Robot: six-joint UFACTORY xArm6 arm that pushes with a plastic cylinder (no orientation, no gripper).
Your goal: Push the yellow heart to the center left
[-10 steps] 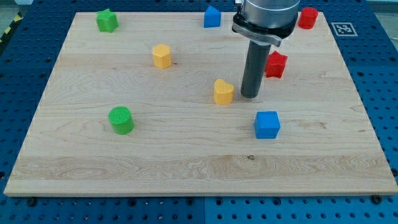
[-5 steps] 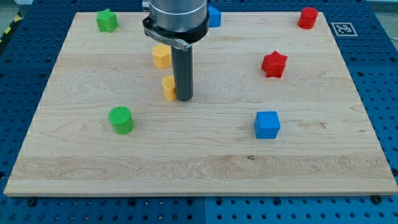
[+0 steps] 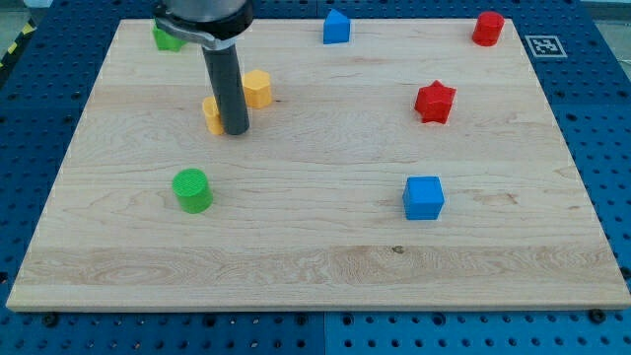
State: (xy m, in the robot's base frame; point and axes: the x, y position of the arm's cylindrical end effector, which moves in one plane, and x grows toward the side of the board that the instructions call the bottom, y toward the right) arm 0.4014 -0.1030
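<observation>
The wooden board (image 3: 315, 266) lay on a blue pegboard bench (image 3: 611, 148). On it sat a green star (image 3: 164, 37), partly hidden at the view's top left, a blue block (image 3: 336, 27) at top centre and a red cylinder (image 3: 487, 28) at top right. A yellow heart (image 3: 211, 114) touched my tip (image 3: 235, 131) on the tip's left, with a yellow hexagon (image 3: 258, 88) just beside the rod's right. A red star (image 3: 435, 102), blue cube (image 3: 424, 197) and green cylinder (image 3: 192, 189) stood well apart.
</observation>
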